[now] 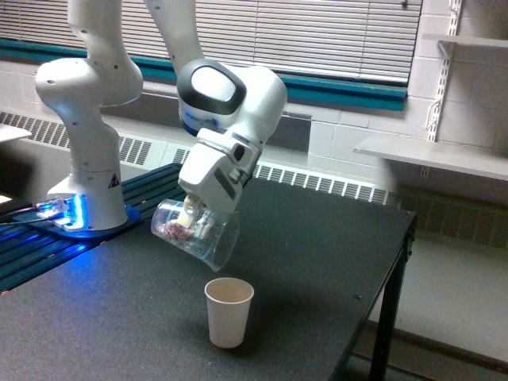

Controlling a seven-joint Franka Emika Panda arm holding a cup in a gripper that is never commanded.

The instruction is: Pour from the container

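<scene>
From my screen I take the paper cup as my landmark: it stands upright on the dark bench, near the front edge, open and opaque cream-white with a rolled rim. Above it and toward the exterior view's left hangs the plastic cup, clear of the bench and apart from the paper cup. It is tilted steeply, its wide mouth pointing down and toward the exterior view's right, almost over the paper cup. Through its see-through wall I see reddish-brown and pale bits gathered near its closed end. The fingers pinch the plastic cup at its upper side; one pale fingertip shows through the wall.

Nothing stands between the two cups. Behind the paper cup and toward the exterior view's left, the arm's white rounded base sits on a mount lit blue, with dark ribbed rails running beside it. Farther back I see a painted block wall, a long radiator grille and slatted window blinds. Well off toward the exterior view's right of the paper cup a pale shelf juts from the wall on metal brackets. The bench top looks matte and faintly speckled, with a thin black leg at its corner.
</scene>
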